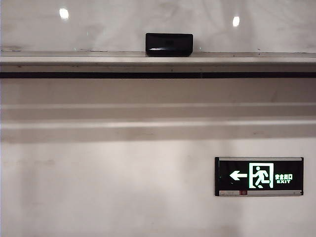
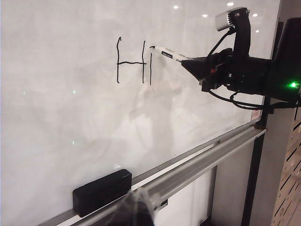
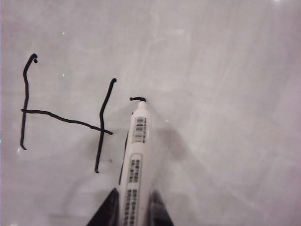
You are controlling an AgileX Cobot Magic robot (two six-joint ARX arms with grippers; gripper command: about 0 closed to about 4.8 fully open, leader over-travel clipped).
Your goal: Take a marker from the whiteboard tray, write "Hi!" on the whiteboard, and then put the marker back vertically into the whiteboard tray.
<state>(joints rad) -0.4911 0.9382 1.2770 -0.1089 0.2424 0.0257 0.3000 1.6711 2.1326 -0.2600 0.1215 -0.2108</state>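
two fingers of the right gripper (image 3: 134, 209) are closed on the marker (image 3: 135, 160), whose white barrel runs out ahead between them; its tip touches the whiteboard (image 3: 225, 94) just beside the black "H" (image 3: 66, 117), over a short vertical stroke. fingertips (image 3: 109, 212) are cut off at the frame edge. the left gripper (image 2: 134, 209) appears only as a blurred dark shape; it is shut on nothing. the whiteboard tray (image 2: 197, 165) carries a black eraser block (image 2: 102, 191), well apart from the right fingers.

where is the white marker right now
The white-barrelled marker sits in the right hand, tip against the glossy whiteboard just right of the written H.
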